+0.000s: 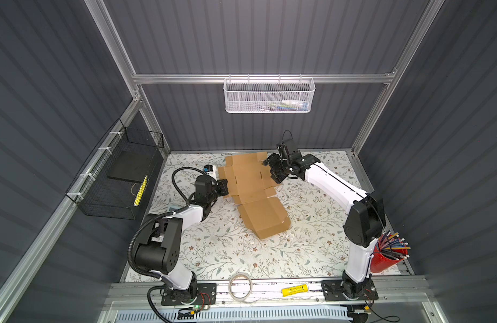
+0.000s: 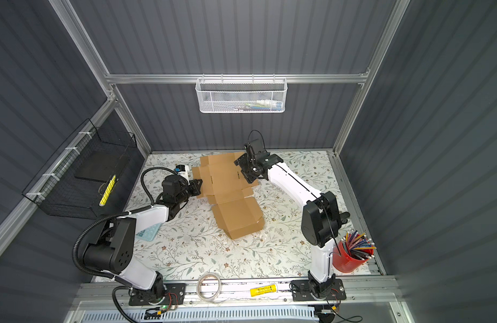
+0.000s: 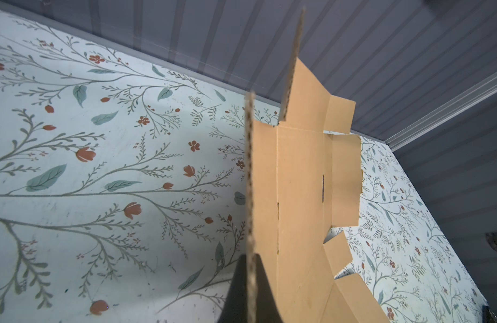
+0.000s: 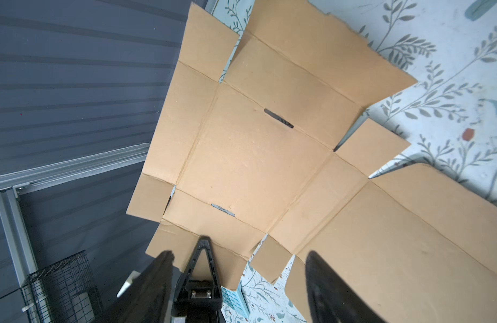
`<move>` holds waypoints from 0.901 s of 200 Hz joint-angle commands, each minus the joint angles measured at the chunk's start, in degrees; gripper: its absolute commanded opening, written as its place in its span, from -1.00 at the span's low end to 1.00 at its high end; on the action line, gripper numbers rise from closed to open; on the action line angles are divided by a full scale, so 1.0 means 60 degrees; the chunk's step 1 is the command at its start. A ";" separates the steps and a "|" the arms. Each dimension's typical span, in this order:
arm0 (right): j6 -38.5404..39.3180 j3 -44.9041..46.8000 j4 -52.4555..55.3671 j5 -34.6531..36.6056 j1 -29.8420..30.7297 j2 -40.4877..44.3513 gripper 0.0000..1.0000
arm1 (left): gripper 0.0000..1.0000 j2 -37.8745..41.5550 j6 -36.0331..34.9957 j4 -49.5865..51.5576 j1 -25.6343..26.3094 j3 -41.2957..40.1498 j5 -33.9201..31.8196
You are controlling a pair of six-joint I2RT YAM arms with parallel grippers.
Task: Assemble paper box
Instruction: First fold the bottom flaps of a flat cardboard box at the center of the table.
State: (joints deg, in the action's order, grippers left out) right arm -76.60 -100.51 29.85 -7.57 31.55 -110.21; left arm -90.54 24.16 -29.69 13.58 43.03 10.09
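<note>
Paper box (image 1: 250, 190) (image 2: 227, 190) is a mostly unfolded sheet of brown corrugated cardboard with creases, side flaps and narrow slits. It runs slantwise from the back edge of the table toward the middle, between the two arms.

The left gripper (image 1: 223, 188) (image 2: 197, 187) sits at the sheet's left edge. In the left wrist view its dark fingers (image 3: 238, 279) are pinched tight on the raw edge of a flap, which stands up on edge between them, and the rest of the sheet (image 3: 300, 195) spreads beyond. The right gripper (image 1: 272, 169) (image 2: 244, 169) hangs over the sheet's right edge near the back. In the right wrist view its jaws (image 4: 237, 256) are spread wide with nothing clamped between them, and the cardboard (image 4: 255, 156) lies past the tips. Whether either tip touches it I cannot tell.

The table (image 1: 213, 251) wears a pale cover printed with leaves and small red flowers. Dark grey ribbed walls in an aluminium frame close it in. A white mesh basket (image 1: 269, 96) hangs on the back rail, and a black wire basket (image 1: 115, 179) is tied to the left wall. A red cup of pencils (image 1: 387, 258) stands in the near right corner. A tape roll (image 1: 240, 285) and a yellow tube (image 1: 295, 290) lie on the front rail.
</note>
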 commanded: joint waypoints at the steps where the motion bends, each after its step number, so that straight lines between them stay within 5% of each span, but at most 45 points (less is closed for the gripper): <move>1: -0.0252 -0.0211 -0.0122 -0.0071 -0.0065 -0.0088 0.51 | -1.00 0.0378 -0.0505 -0.0178 0.0119 -0.0183 0.0091; 180: -0.1132 -0.2050 0.0105 -0.0306 -0.0184 -0.1157 0.52 | -1.00 0.1552 -0.1776 -0.1056 0.1072 -0.0882 -0.0084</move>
State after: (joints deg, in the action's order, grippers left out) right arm -82.37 -110.80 28.75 -9.76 30.74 -116.77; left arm -83.79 16.08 -33.17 19.49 38.96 10.04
